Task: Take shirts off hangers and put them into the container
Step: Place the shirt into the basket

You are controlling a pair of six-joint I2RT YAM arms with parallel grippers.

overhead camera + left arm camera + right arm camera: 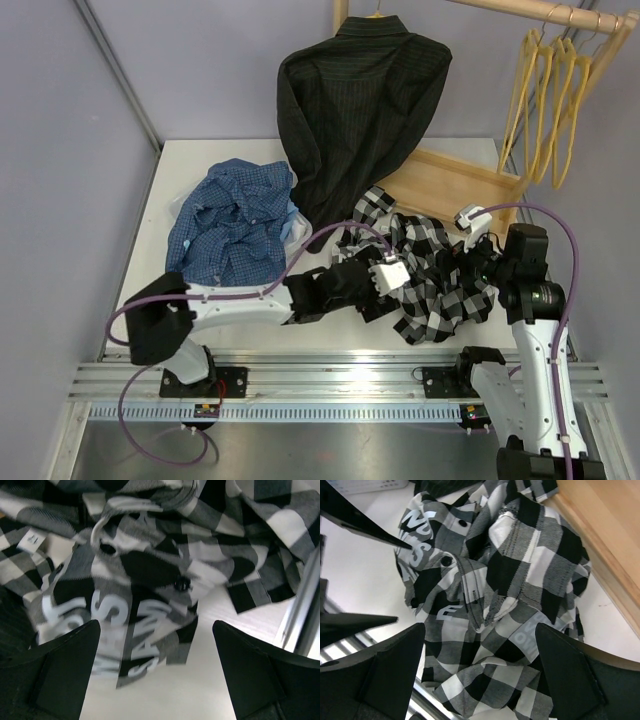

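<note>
The left gripper [156, 625] stands wide, its two black fingers either side of a buttoned fold of the crumpled black-and-white large-check shirt [150, 570], hovering above it and holding nothing. The right gripper [480, 627] is spread just as wide over the same shirt from the other side, also empty. Both claws seem set for a two-handed lift, since the cloth is too sprawled for one pinch to gather it.

That shirt lies in a heap on the white table [200, 160] between the two arms, with no hanger showing in it, and it is not in the container. The white perforated plastic laundry basket [365, 485] sits to the left, already heaped with the rumpled dark blue small-check shirt [230, 220]. The black pinstriped shirt [365, 100] hangs behind, its hem dropping onto the far side of the check heap, so a lift could drag it.

The light wooden tray base [450, 180] has its edge just behind the shirt. The ribbed metal rail [340, 380] lies close along the near side, and part of the cloth droops toward it. Open table runs leftward toward the basket, which is the free path. Thin yellow hangers [545, 100] hang bare from the wooden rail [540, 12] at far right, close together.
</note>
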